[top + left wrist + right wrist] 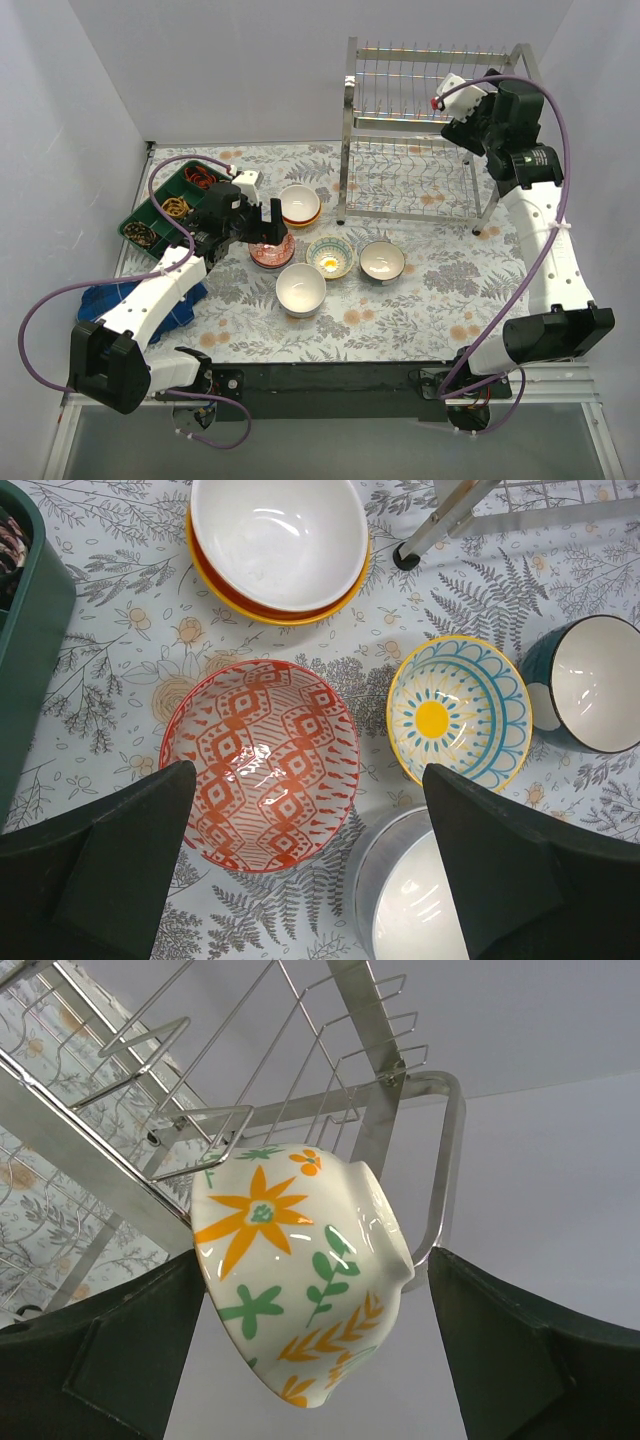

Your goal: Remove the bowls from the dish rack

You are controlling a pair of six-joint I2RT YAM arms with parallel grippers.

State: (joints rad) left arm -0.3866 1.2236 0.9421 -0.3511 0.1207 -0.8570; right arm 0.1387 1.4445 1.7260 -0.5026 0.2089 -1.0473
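A floral bowl (300, 1270) with orange and green sprigs, tipped on its side against the wires at the upper right corner of the dish rack (410, 130), close by the tube frame. On either side of it, the fingers of the right gripper (312, 1253), spread wide, not clamped on the bowl, a clear gap showing at one finger. Other bowls down on the table (400, 320), on the near side of the rack and mostly toward its left front leg: closest to that leg a nested stack (299, 205), white inside over orange and yellow; farther from the rack a red-patterned bowl (260, 765), a sun-patterned bowl (330, 256) and a teal bowl (382, 260) in a row; farthest out a white bowl (300, 290). Directly above the red-patterned bowl, the left gripper (308, 768), jaws wide apart and empty. Well left of the rack, a green tray (150, 215) and, farther out again, a blue cloth (110, 300).
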